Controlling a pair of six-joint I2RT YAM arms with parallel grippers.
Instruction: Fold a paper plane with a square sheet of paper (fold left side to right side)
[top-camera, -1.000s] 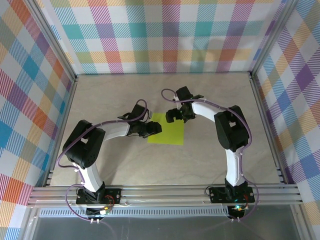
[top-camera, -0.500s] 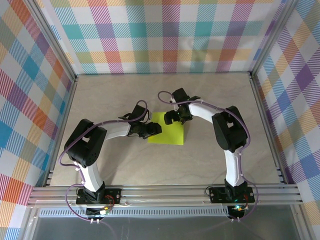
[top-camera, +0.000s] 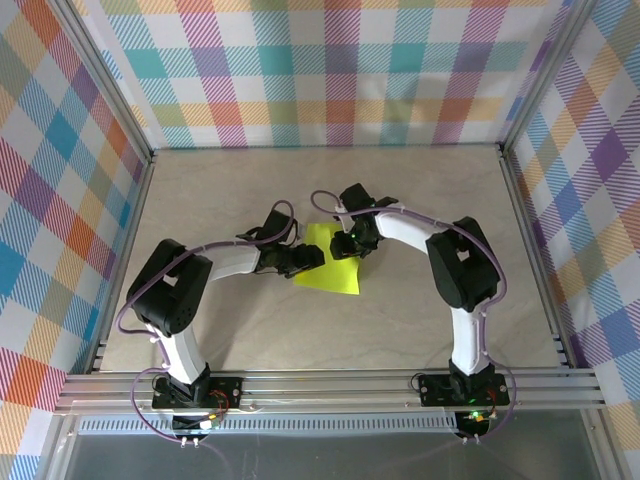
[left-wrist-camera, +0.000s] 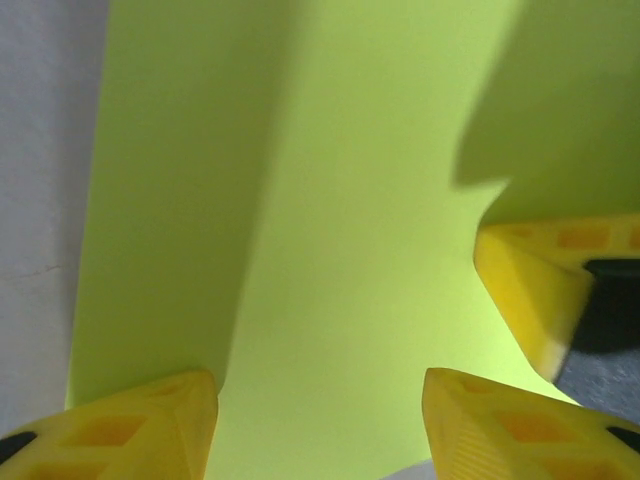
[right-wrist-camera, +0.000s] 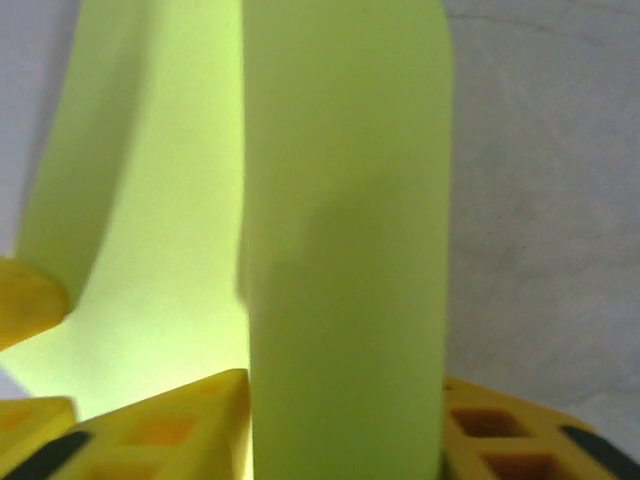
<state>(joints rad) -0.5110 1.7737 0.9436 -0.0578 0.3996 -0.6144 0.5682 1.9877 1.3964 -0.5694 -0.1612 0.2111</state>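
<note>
The square sheet of paper (top-camera: 336, 274) is lime and lies at the table's centre, with its right edge raised off the surface. My left gripper (top-camera: 311, 258) stands open over the sheet's left part, and paper (left-wrist-camera: 350, 200) spans the gap between its yellow fingers (left-wrist-camera: 150, 425). My right gripper (top-camera: 346, 244) is closing on the raised right edge. In the right wrist view that flap (right-wrist-camera: 345, 200) stands upright between the right gripper's (right-wrist-camera: 345, 440) fingers. A right fingertip (left-wrist-camera: 530, 290) appears in the left wrist view. The paper plane is out of view.
The beige table (top-camera: 420, 310) is walled by checkered panels (top-camera: 330, 70) on three sides. An aluminium rail (top-camera: 330, 385) carrying both arm bases runs along the near edge. Bare table lies around the sheet on every side.
My right gripper has moved left and down onto the sheet's right edge and begun closing on it, lifting that edge. The sheet now looks narrower from above. The left gripper has barely moved.
</note>
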